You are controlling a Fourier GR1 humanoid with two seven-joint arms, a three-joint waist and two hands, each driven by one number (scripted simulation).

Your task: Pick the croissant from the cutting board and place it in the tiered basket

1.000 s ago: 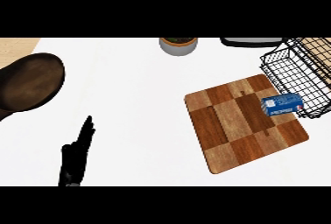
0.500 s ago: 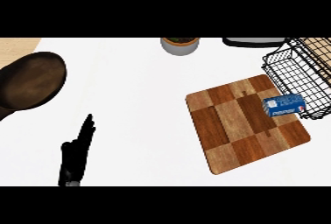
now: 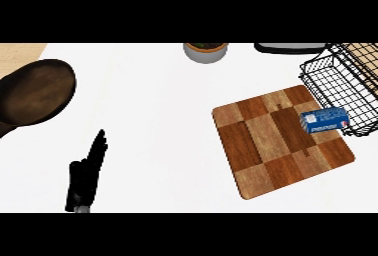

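No croissant was visible on the cutting board [image 3: 284, 142]; the only item on it was a small blue box [image 3: 325, 120], lying at the board's right edge, just beside the black wire tiered basket [image 3: 347, 87]. You should note that the task's thing could not be located, so its heading and long axis could not be read. The blue box lay with its long side running roughly left-right, tilted slightly up to the right.

Judgement only: a croissant would be light, soft and flaky, easily crushed; you would take it across the thick middle, fingers spanning the short axis, not the tips.

Left hand [image 3: 87, 172] stood at lower left of the counter, well apart from the board, fingers straight and pointing up-view, holding nothing. Right hand was not seen.

Also present: a dark pan [image 3: 33, 92] at left and a grey pot [image 3: 206, 51] at the top edge.
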